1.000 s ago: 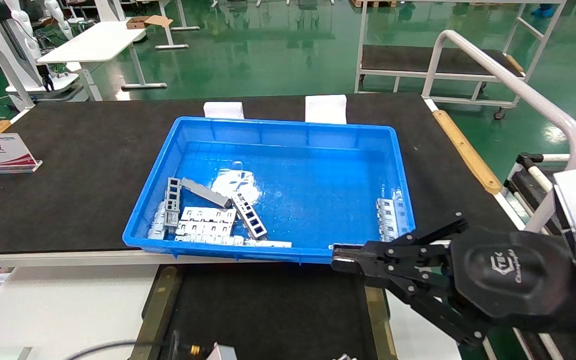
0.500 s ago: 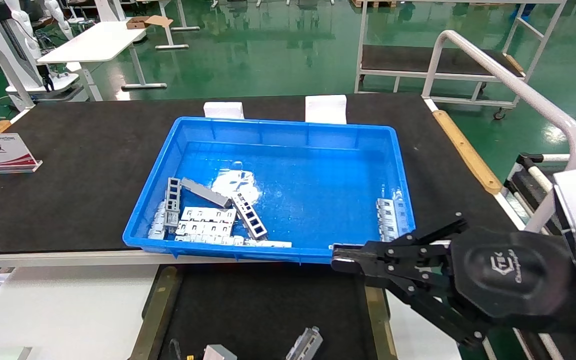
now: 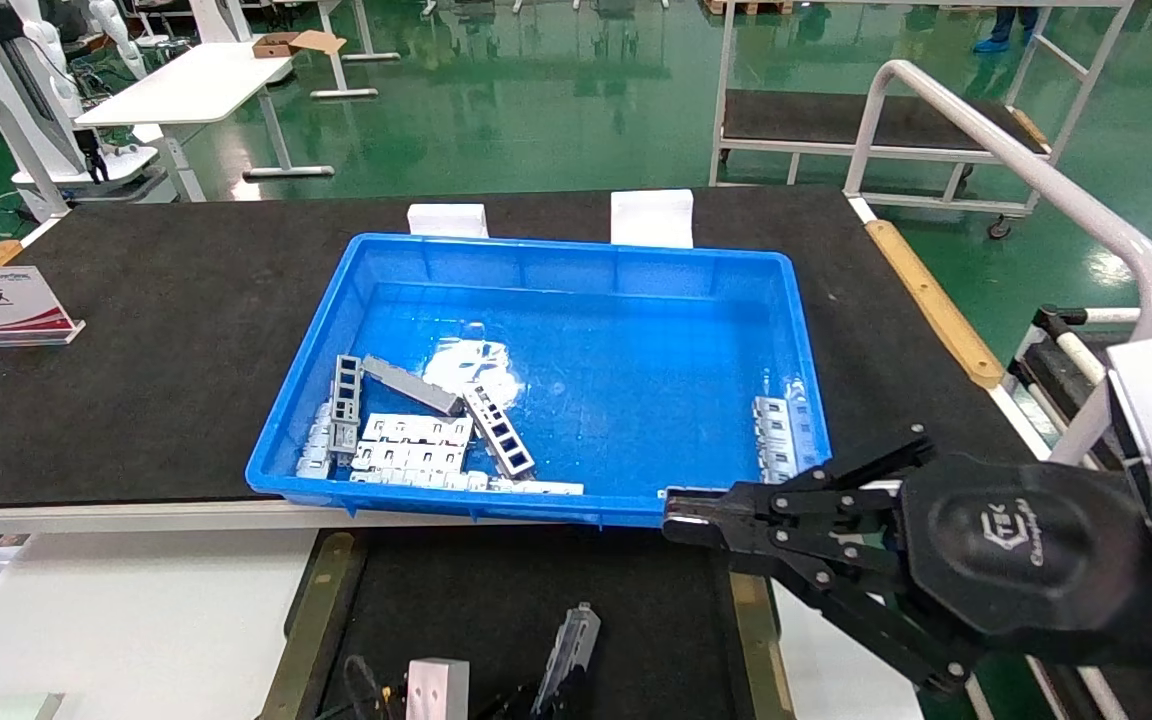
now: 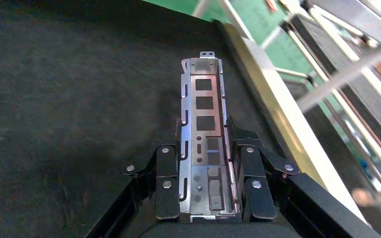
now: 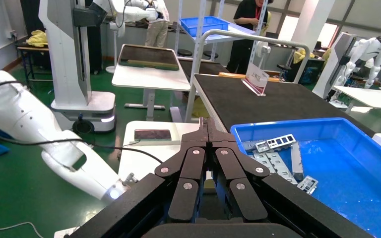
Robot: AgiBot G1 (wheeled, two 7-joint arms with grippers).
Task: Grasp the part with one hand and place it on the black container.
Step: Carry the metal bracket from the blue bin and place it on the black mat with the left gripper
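1. Reaching up from the near edge of the head view, the left gripper holds the part lengthwise, its fingers pressed against the two side walls, one on each side.
2. About half of the part sticks out past the fingertips, its row of rectangular openings facing up.
3. In the head view the part is tilted over the near end of the black container, between the two brass strips; whether it touches the surface cannot be told.
4. The right gripper hangs level at the near right corner of the blue bin, fingers pressed together with nothing between them.
5. Half a second ago the part showed lower and further right at the bottom edge of the head view; a second ago only its tip was in sight. It has since come down and further over the container.
6. The right gripper and the bin's contents lie just as in both earlier frames.
7. Counted in the head view: one black container, one blue bin, two grippers, one held part.
8. Three more bar-shaped frames lie at the bin's left end among pale slotted plates, too overlapped to count, and another such piece rests by its right wall.
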